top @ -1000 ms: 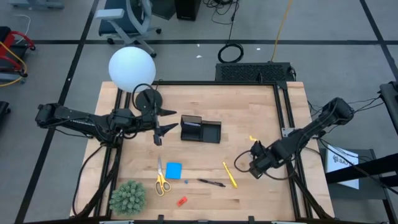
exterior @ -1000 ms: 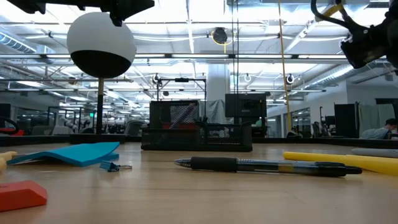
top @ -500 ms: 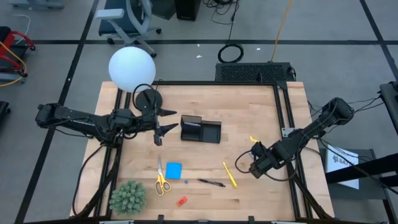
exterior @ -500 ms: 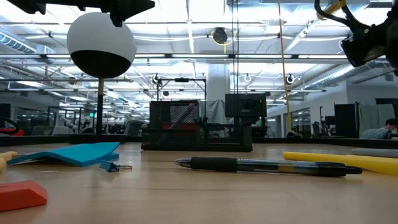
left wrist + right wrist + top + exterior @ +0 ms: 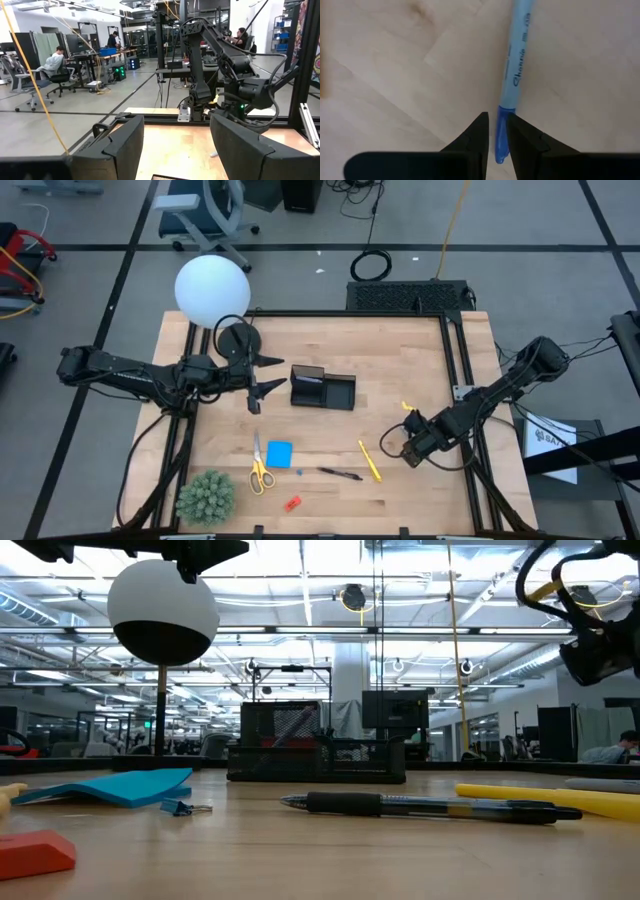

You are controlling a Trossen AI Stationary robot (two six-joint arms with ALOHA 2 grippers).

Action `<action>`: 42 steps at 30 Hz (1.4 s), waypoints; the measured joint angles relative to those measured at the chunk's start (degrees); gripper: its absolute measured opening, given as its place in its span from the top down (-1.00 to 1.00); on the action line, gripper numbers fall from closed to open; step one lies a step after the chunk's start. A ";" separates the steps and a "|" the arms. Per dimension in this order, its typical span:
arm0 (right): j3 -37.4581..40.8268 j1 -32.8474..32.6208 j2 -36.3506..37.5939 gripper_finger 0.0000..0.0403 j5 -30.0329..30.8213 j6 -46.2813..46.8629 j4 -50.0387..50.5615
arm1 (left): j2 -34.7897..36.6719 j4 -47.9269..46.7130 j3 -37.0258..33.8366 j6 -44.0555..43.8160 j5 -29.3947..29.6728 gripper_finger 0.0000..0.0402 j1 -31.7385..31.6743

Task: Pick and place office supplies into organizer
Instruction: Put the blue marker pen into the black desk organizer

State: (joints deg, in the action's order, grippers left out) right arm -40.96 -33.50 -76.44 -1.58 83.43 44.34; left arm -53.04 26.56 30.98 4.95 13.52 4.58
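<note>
Two dark right gripper (image 5: 496, 132) fingers (image 5: 479, 131) hover over the light-blue marker's (image 5: 514, 75) blue cap end on the wooden table (image 5: 395, 75); left fingers (image 5: 125, 142) gape.

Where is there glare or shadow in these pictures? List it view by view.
High view: white lamp globe blown out, table evenly lit. Low view: ceiling lights glare, organizer a dark silhouette. Right wrist view: right end effector near-black, over the pale blue pen.

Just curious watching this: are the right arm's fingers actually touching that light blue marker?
Not touching. The right wrist view shows the blue marker with its darker cap end beneath the right gripper's two dark fingers, table showing between the cap and the left-hand finger.
</note>
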 joint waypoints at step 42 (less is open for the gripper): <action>8.29 0.00 -0.90 0.72 -1.69 0.95 -7.57 | -0.33 -0.17 0.00 -0.60 0.00 -0.17 0.00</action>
State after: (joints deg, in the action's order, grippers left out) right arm -32.67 -33.50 -77.34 -3.27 84.38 36.78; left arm -53.36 26.39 30.98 4.35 13.52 4.58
